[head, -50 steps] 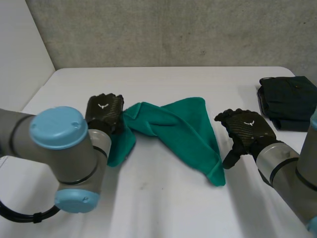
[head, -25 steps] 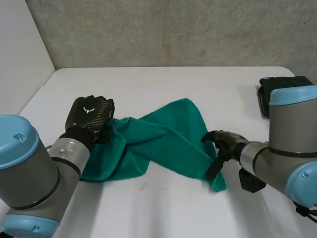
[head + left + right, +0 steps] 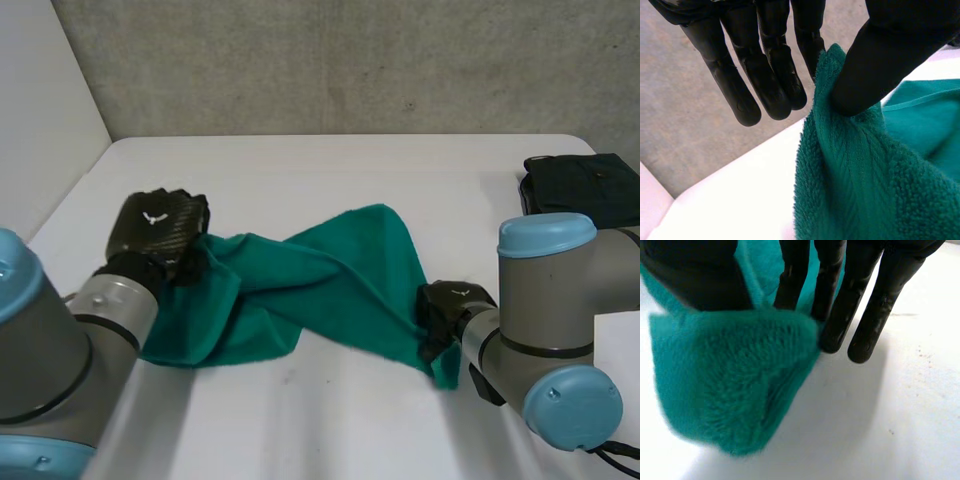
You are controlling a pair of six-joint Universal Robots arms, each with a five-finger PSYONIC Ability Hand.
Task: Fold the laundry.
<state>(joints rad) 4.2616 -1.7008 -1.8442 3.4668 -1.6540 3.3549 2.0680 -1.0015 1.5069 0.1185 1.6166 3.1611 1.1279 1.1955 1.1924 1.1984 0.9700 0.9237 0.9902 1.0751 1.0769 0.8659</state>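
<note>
Zero folds made: the green towel lies rumpled on the surface. Left hand and right hand each pinch an end.

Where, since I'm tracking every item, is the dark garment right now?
In the head view the dark garment lies at the white table's far right corner, beyond the right hand and apart from the green towel.

The left arm reaches forward, its left hand knuckles-up, with the thumb pressing one end of the green towel against straight fingers. The right arm bends low across the front, and its right hand pinches the towel's opposite corner.
</note>
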